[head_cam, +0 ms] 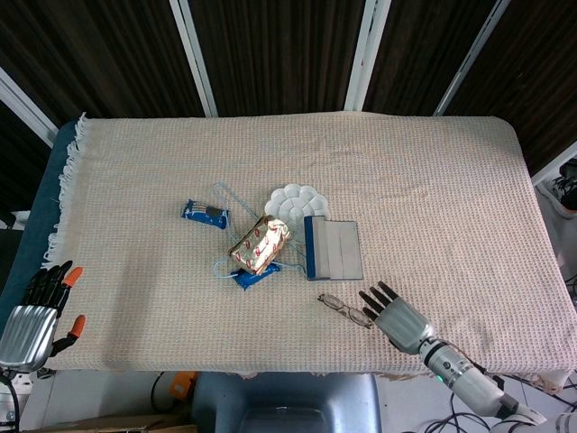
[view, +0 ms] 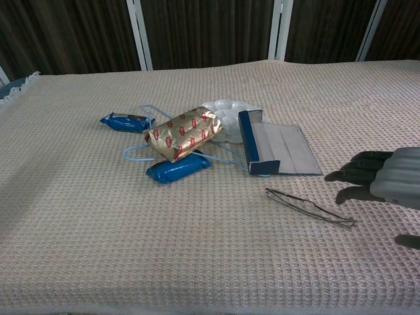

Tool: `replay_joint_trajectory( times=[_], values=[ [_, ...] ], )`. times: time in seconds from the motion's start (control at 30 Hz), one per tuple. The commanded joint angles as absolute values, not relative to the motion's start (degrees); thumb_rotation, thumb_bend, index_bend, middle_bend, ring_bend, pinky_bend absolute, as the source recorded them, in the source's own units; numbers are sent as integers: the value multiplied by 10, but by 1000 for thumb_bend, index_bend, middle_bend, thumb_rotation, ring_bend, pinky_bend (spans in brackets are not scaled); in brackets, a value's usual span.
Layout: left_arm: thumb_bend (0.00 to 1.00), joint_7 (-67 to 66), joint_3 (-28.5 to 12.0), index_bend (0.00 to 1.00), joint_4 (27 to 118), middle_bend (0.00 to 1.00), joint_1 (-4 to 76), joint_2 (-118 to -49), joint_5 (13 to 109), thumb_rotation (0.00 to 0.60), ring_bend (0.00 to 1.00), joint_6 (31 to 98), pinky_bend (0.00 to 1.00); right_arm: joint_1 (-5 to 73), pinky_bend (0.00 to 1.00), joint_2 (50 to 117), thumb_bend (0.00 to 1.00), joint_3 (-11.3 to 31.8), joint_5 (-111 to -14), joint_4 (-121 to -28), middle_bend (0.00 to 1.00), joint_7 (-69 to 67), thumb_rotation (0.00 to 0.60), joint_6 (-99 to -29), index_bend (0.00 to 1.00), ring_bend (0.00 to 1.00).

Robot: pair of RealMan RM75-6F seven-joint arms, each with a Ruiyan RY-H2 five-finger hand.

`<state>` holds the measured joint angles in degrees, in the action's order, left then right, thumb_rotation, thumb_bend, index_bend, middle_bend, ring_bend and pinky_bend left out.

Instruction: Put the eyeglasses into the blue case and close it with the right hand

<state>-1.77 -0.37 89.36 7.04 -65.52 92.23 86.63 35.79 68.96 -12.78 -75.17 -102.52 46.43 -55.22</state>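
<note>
The thin-framed eyeglasses [head_cam: 343, 308] [view: 310, 206] lie folded on the beige cloth, just in front of the blue case [head_cam: 332, 247] [view: 274, 149]. The case lies open and flat, its grey lining up and its blue edge on the left. My right hand [head_cam: 399, 317] [view: 384, 183] hovers open to the right of the glasses, fingers spread, touching nothing. My left hand [head_cam: 36, 311] rests open off the table's near-left corner, seen only in the head view.
Left of the case lie a white scalloped dish [head_cam: 294, 200], a gold snack pack [head_cam: 260, 244], two blue wrapped bars [head_cam: 205, 212] [head_cam: 253, 274] and a light blue cord [view: 136, 152]. The table's front edge [head_cam: 270, 370] runs just below my right hand.
</note>
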Motion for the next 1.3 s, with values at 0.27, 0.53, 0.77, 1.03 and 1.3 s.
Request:
replay_joint_trajectory(
  times=[0.27,0.53,0.77,1.03,1.3],
  values=[
    [386,-22,-3,0,895,0,71,-656,923,600,0,865,82,340,0,686,477,-141,-788,-1025,0,465,600,-545,308,0],
    [386,-21,-3,0,894,0,72,-656,923,600,0,864,82,337,0,696,477,-136,-794,-1031,0,478,600,-534,312,0],
    [387,-19,-3,0,894,0,71,-655,924,600,0,866,83,339,0,719,477,-125,-800,-1039,0,489,600,-521,310,0],
    [387,-15,-2,0,893,0,70,-654,925,600,0,869,84,342,0,738,477,-109,-804,-1041,0,493,600,-518,303,0],
    [386,-12,-2,0,896,0,69,-651,922,600,0,867,89,332,0,714,474,-104,-867,-1023,0,413,600,-556,362,0]
  ],
)
